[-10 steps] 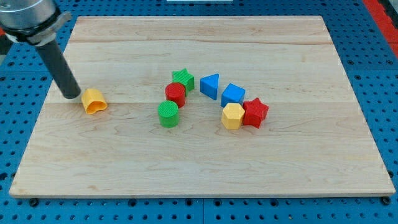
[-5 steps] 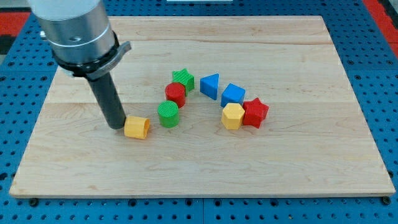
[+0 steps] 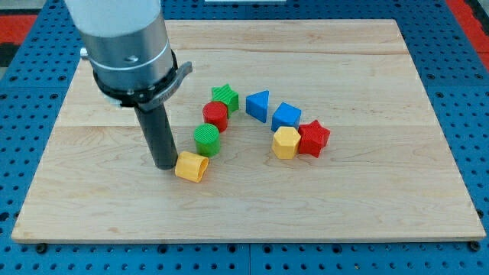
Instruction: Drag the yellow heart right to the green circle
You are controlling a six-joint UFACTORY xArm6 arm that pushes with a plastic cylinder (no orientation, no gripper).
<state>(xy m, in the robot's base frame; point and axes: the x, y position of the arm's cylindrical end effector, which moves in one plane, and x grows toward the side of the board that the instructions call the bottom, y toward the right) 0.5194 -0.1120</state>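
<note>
Since the earlier frame yellow heart slid right with my tip touching its left side, holding nothing, now just near-left of green circle; pushing straight right risks slipping past under it.

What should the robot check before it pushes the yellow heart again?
1. My tip against the yellow heart's left side: ok.
2. Heart level with the green circle: not ok, it sits just below it, no gap showing.
3. Push direction: not ok, straight right would slide under the circle.
4. Red cylinder close behind the circle: ok, untouched.
5. Heart well inside the board: ok.
</note>
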